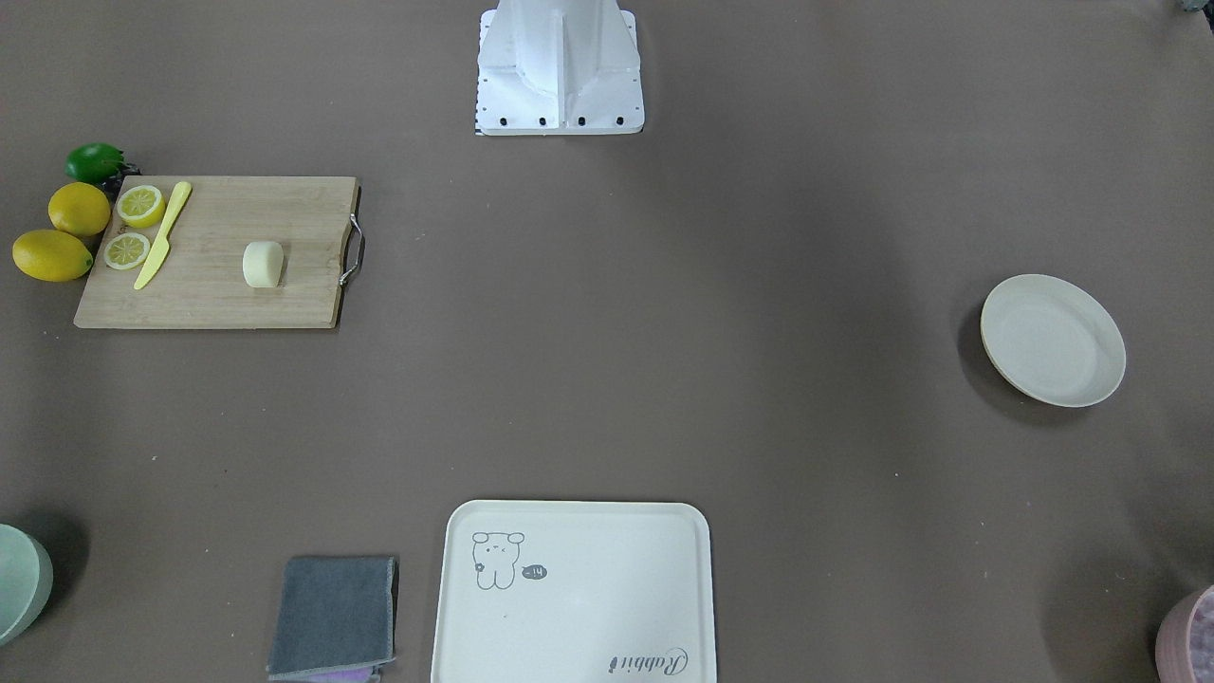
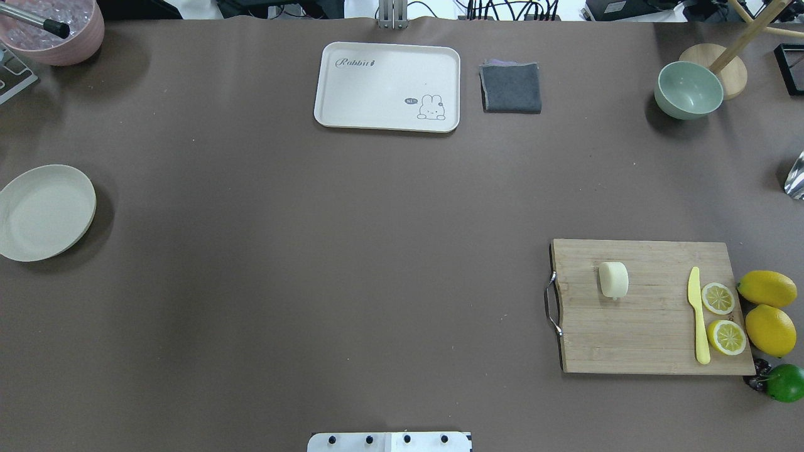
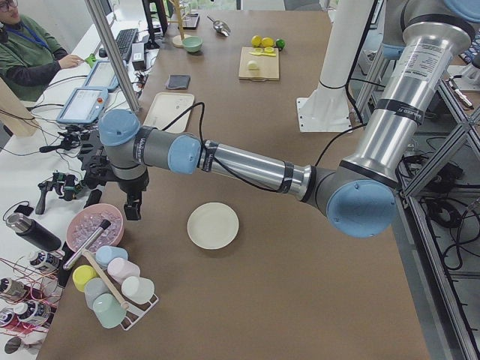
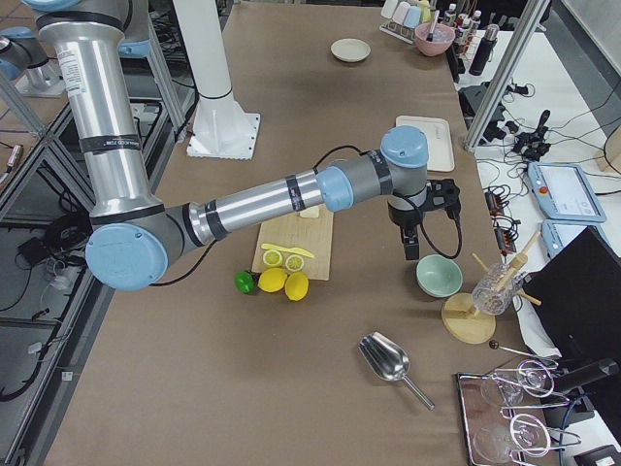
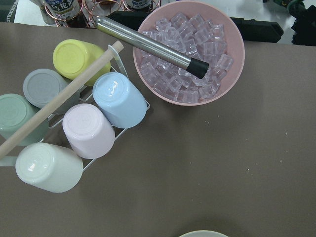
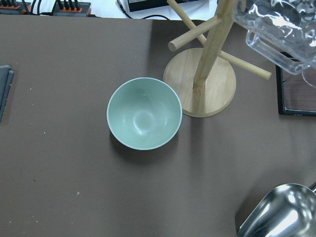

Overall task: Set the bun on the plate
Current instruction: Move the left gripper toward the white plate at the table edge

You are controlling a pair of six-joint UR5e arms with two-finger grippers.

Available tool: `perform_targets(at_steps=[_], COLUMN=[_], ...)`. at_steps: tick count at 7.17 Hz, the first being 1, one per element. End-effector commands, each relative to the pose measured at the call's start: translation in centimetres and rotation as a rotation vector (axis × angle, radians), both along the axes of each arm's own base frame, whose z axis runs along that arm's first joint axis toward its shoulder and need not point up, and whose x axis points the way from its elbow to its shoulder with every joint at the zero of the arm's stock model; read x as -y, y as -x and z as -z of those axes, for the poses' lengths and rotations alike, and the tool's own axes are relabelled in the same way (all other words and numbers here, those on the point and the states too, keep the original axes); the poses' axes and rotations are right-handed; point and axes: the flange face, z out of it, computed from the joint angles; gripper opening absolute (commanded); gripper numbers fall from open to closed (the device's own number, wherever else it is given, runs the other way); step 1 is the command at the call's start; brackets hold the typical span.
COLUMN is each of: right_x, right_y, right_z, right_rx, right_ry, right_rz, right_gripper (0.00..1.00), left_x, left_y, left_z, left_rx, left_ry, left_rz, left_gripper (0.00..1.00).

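The pale cream bun (image 2: 613, 279) lies on a wooden cutting board (image 2: 647, 333) at the table's right side, also seen as bun (image 1: 263, 264). The round cream plate (image 2: 44, 212) sits bare at the far left edge, also plate (image 1: 1053, 340) and plate (image 3: 213, 225). My left gripper (image 3: 133, 207) hangs above the table beside a pink ice bowl, a short way from the plate. My right gripper (image 4: 412, 249) hangs over a green bowl, well away from the bun. Neither gripper shows closely enough, so I cannot tell whether they are open or shut.
On the board lie a yellow knife (image 2: 697, 320) and two lemon halves (image 2: 717, 297), with whole lemons (image 2: 767, 289) and a lime (image 2: 785, 382) beside it. A cream tray (image 2: 387, 86), grey cloth (image 2: 510, 88), green bowl (image 6: 144, 113), ice bowl (image 5: 190, 49) and cup rack (image 5: 74, 123) line the far edge.
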Motion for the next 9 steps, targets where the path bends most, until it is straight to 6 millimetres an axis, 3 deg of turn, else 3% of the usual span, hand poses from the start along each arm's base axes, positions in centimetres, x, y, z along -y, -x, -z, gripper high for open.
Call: perform_targets(at_steps=[1, 3, 5, 7, 9], right_x=[0.9, 1.0, 1.2, 1.7, 2.2], right_y=[0.6, 0.7, 0.9, 1.4, 1.8], right_z=[1.5, 1.6, 2.0, 2.3, 2.7], right_rx=[0.003, -0.004, -0.004, -0.007, -0.04], right_ry=[-0.017, -0.014, -0.021, -0.023, -0.015], right_rz=[0.008, 0.008, 0.011, 0.016, 0.002], right_gripper=[1.0, 1.0, 1.0, 1.0, 1.0], left_x=[0.3, 0.7, 1.0, 1.1, 0.7], left_y=[-0.1, -0.1, -0.5, 0.0, 0.1], left_z=[0.8, 1.8, 1.7, -0.4, -0.9], left_rx=[0.007, 0.004, 0.008, -0.003, -0.005], left_ry=[-0.011, -0.035, -0.037, 0.006, 0.014], left_rz=[0.001, -0.001, -0.013, -0.006, -0.001], left_gripper=[0.98, 0.98, 0.98, 0.98, 0.98])
